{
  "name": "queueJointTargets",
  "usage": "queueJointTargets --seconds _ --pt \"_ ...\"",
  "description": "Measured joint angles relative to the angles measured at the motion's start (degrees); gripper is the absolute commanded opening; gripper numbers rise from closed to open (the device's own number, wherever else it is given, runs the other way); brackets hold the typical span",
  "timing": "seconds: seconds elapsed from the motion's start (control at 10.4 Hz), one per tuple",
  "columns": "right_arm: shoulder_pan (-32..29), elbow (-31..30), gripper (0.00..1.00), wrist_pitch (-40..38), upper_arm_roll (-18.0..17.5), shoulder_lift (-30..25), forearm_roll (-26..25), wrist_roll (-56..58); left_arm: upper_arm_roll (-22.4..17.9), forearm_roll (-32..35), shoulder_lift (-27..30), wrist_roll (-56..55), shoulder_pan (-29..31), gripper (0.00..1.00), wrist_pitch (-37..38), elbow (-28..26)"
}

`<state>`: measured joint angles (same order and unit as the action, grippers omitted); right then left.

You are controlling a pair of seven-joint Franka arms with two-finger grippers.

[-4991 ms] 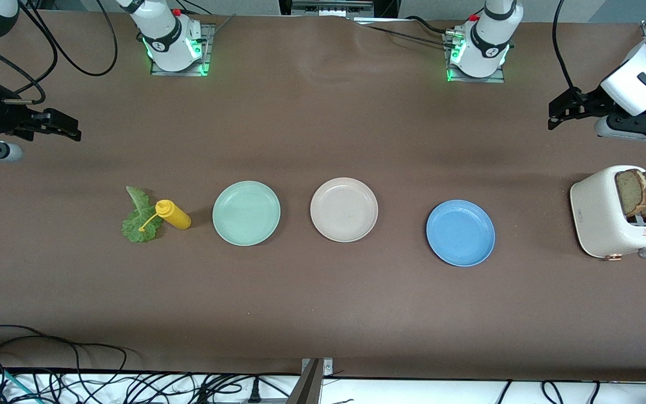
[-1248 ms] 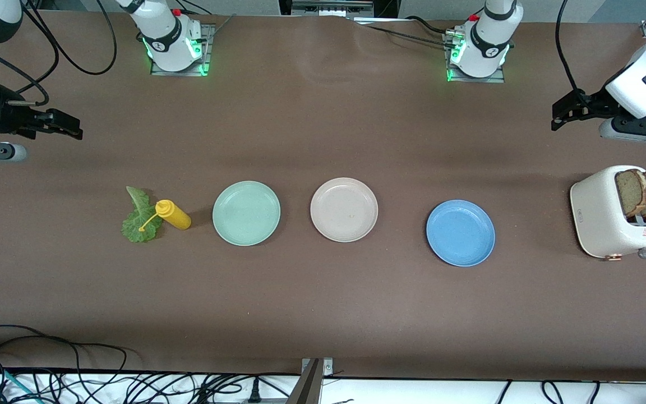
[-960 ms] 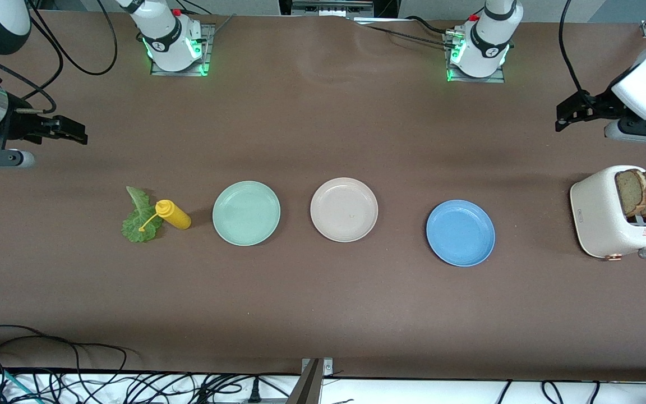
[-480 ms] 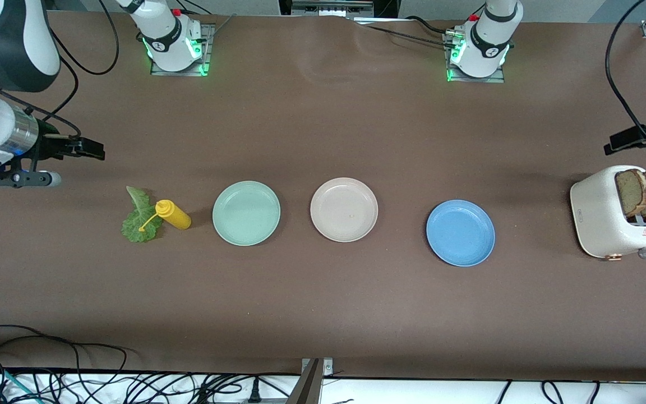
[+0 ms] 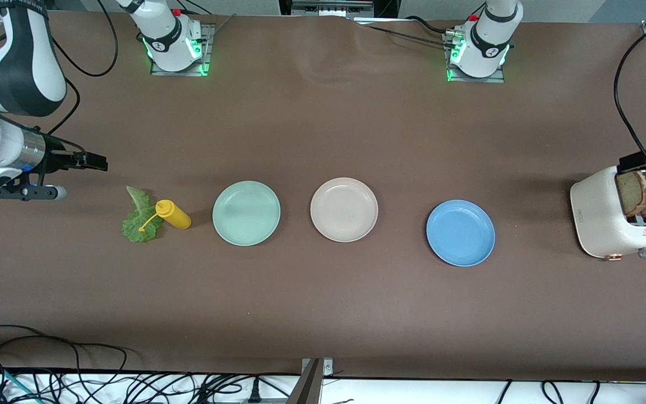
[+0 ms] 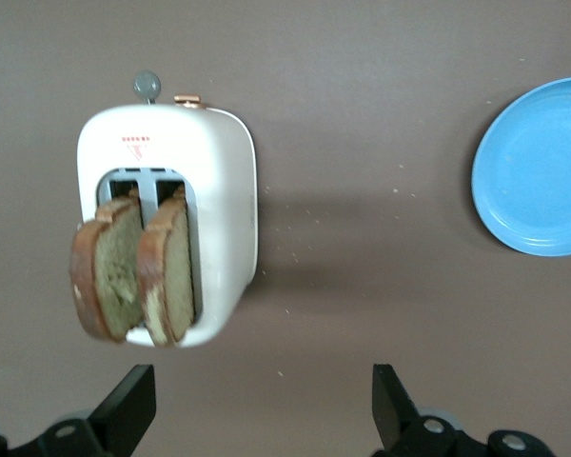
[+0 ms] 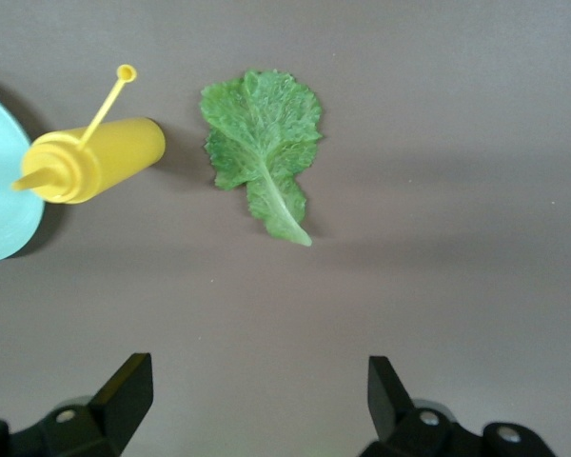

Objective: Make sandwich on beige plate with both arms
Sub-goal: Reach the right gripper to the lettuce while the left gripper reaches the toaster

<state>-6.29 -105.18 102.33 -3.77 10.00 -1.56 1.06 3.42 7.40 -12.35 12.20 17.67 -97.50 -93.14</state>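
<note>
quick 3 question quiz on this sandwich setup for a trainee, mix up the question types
1. True or false: the beige plate already holds bread.
2. Which thing lies beside the lettuce leaf? A) toaster B) yellow squeeze bottle C) blue plate
3. Fill in: both bread slices stand in the ____.

Key
1. False: it is bare.
2. B.
3. Toaster. The left gripper is open above the table beside the toaster; the right gripper is open above the table near the leaf.
</note>
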Motion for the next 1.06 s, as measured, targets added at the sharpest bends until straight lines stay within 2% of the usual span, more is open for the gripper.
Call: queueJointTargets --seconds 0.19,0.29,0.38,0.48,0.58,0.77,0.86,0.96,1.06 --pt "-0.14 -0.53 1.00 2.22 0.20 2.28 0.00 0.02 -0.07 0.00 -5.52 3.39 3.51 0.99 -5.00 -0.10" --pt "-0.15 -0.86 1.00 3.27 0.49 3.60 -0.01 0.03 -0.06 0.00 -7.83 3.90 4.38 0.91 -5.99 -0.12" --pt "-0.17 -0.95 1.00 3.96 0.71 4.77 -0.01 0.07 -0.06 0.00 -9.23 3.94 4.87 0.87 -6.09 -0.13" --pt "-0.18 -0.97 1.00 4.41 0.81 5.60 -0.01 0.10 -0.07 0.00 -9.84 3.95 5.32 0.78 -6.10 -0.14" --pt "-0.19 -1.00 1.00 4.77 0.82 6.24 -0.01 0.11 -0.07 0.00 -10.01 3.97 5.62 0.58 -6.09 -0.20" --pt "-0.20 -1.20 1.00 6.02 1.02 7.73 -0.01 0.11 -0.07 0.03 -10.00 3.98 6.16 0.54 -4.28 -0.43" --pt "-0.24 -1.35 1.00 7.08 1.67 9.06 -0.01 0.18 -0.08 0.03 -10.00 3.98 6.45 0.47 -3.44 -0.47" --pt "-0.41 -1.39 1.00 8.29 2.22 10.66 -0.01 0.73 -0.11 0.04 -10.00 3.98 6.56 0.35 -3.05 -0.47" --pt "-0.52 -1.39 1.00 9.51 2.47 12.20 -0.01 1.26 -0.16 0.08 -10.00 3.96 6.64 0.30 -2.60 -0.47"
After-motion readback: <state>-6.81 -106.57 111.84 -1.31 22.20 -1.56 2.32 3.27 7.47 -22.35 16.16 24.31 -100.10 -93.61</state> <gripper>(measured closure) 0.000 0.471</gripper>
